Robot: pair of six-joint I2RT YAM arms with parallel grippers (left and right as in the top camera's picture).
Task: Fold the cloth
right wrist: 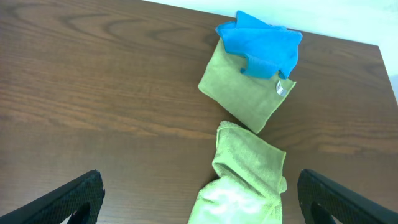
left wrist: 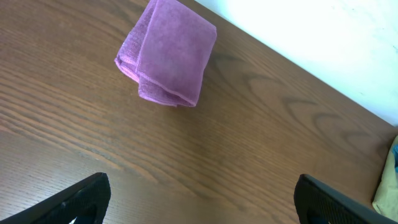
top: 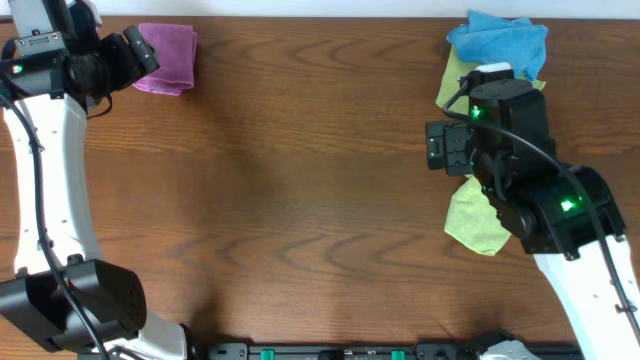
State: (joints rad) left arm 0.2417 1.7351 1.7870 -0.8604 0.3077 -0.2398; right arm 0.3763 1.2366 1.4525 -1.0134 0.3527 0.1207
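Purple-magenta microfibre cloth (top: 167,57), folded into a small pad, lies on the brown wooden table (top: 300,180) in the overhead view. The left gripper (top: 143,52) hovers high above the table beside it, spread wide, and the right gripper (top: 436,147) is well apart from it, also spread and empty, over crumpled yellow-green cloths (top: 475,215). From the left wrist its layers look loose, so a brushing finger could undo the fold; from the right wrist no purple shows, and closing there would take the wrong cloth.

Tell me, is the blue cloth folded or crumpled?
Crumpled: the blue cloth sits bunched, with uneven creases, on a flat-folded green cloth.
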